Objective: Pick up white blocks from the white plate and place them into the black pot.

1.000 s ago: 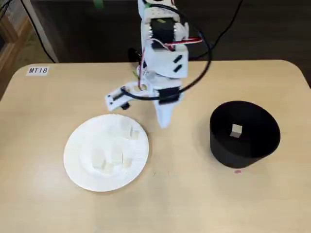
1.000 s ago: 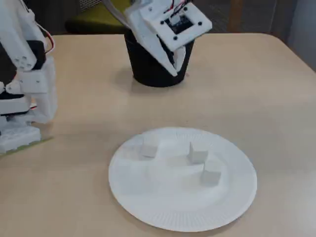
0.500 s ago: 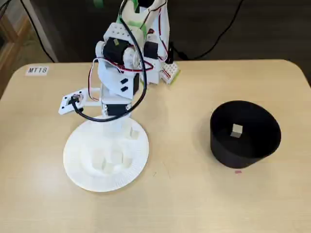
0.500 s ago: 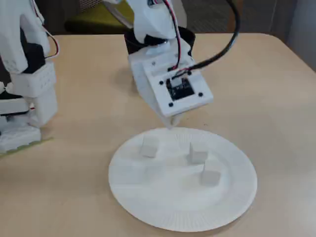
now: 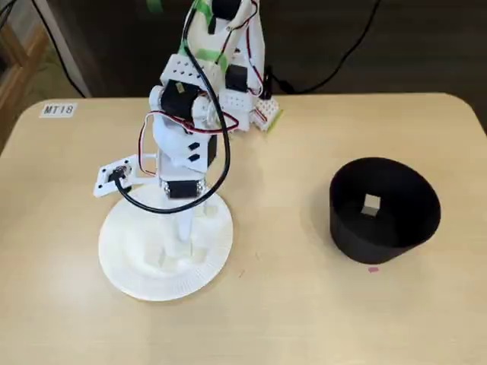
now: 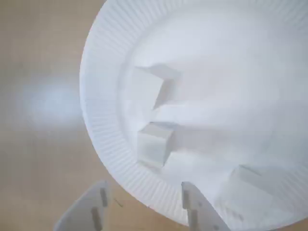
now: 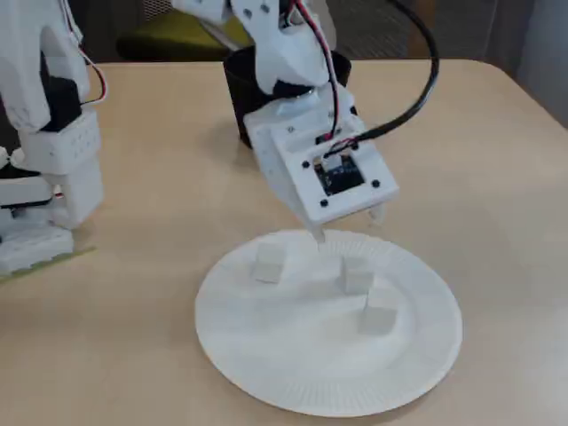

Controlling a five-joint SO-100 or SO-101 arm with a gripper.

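Three white blocks lie on the white plate (image 7: pixel 328 399): one at the left (image 7: pixel 269 262), one in the middle (image 7: pixel 358 277) and one nearer the front (image 7: pixel 380 317). My gripper (image 7: pixel 348 226) hangs open just above the plate's far side, with nothing between its fingers. In the wrist view the fingertips (image 6: pixel 185 190) straddle the plate's rim (image 6: pixel 96 110), with a block (image 6: pixel 155 144) just ahead and another (image 6: pixel 149 89) beyond it. The black pot (image 5: pixel 384 209) stands to the right in a fixed view, holding one white block (image 5: pixel 371 204).
The arm's base (image 5: pixel 243 106) stands at the table's back edge, with cables looping around the arm. A small "MT18" label (image 5: pixel 59 110) sits at the back left corner. A tiny pink mark (image 5: pixel 372 268) lies in front of the pot.
The arm has moved a little from just beyond the plate to over it and lowered, so the open gripper now hangs over the blocks.
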